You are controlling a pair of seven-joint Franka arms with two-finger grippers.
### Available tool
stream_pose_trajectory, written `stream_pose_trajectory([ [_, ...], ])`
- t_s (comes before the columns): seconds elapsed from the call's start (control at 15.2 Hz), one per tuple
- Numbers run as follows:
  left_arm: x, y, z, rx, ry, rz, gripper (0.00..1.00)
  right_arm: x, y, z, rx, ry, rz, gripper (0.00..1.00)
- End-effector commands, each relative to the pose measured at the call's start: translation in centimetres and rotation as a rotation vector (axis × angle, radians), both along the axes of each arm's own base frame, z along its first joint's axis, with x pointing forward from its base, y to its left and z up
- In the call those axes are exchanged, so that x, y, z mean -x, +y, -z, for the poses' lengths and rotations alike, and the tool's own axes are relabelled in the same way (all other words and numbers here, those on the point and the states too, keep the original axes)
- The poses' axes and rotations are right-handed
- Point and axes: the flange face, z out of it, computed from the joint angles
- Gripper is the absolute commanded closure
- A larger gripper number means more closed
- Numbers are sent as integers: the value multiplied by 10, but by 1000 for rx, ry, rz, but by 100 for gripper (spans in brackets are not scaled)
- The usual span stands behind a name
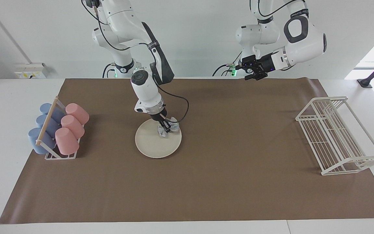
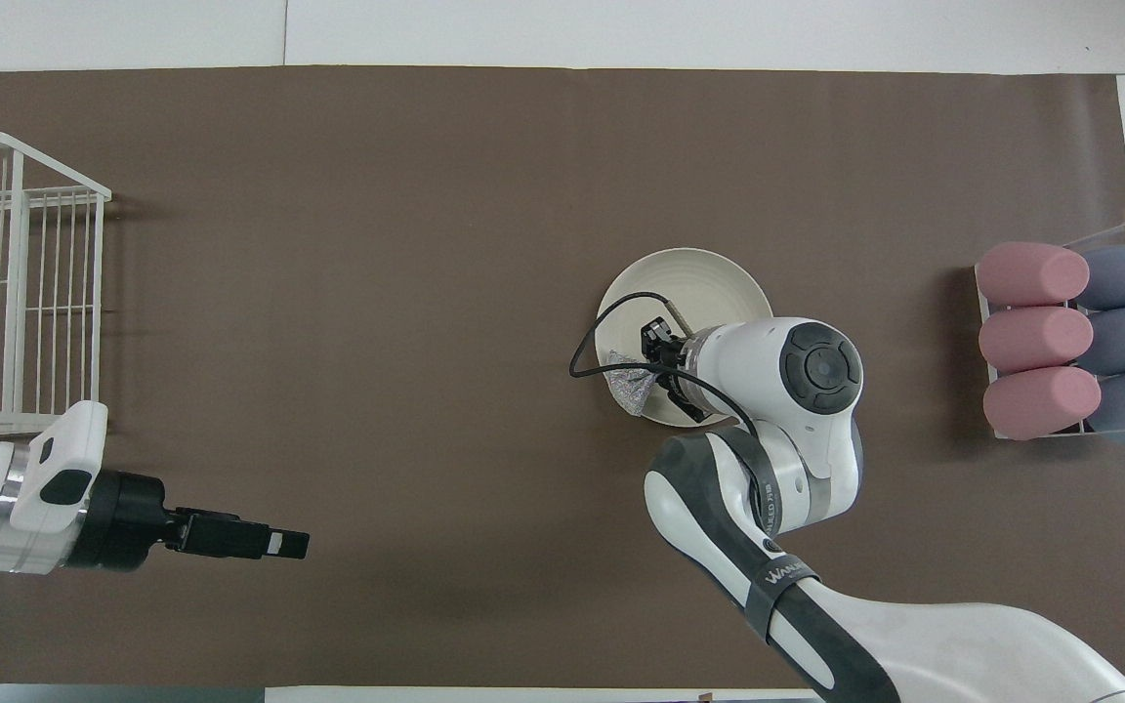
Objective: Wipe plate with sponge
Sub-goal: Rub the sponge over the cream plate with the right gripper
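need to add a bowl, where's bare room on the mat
Free: the brown mat between the plate and the white wire rack, and the strip farthest from the robots. Crowded: the plate, where the right gripper presses the sponge, and the cup rack beside it.

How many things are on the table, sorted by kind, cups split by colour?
Pink cups: 3
Blue cups: 3
Cup rack: 1
Plate: 1
Sponge: 1
White wire rack: 1
Total: 10
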Motion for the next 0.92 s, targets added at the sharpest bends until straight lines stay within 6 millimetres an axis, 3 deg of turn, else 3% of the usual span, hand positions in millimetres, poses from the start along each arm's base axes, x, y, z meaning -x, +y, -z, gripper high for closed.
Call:
stream_pose_trajectory([
  [0.0,-9,12,-5,-120,-13,70,0,-18,-55,15,31,-25,-81,100],
  [0.13,-12,21,-8,-197,-39,91,0,-26,-81,17,41,-41,-111,100],
  [0.4,-23,44,-4,-373,-97,108,0,-18,-75,24,37,-25,-88,100],
  [0.53,-24,49,-3,-427,-104,122,0,-11,-55,27,31,-37,-69,100],
  [0.73,-29,52,-4,-493,-123,95,0,5,-11,30,12,-33,-9,100],
  [0.86,-30,54,-4,-518,-89,11,0,10,2,34,6,-21,22,100],
])
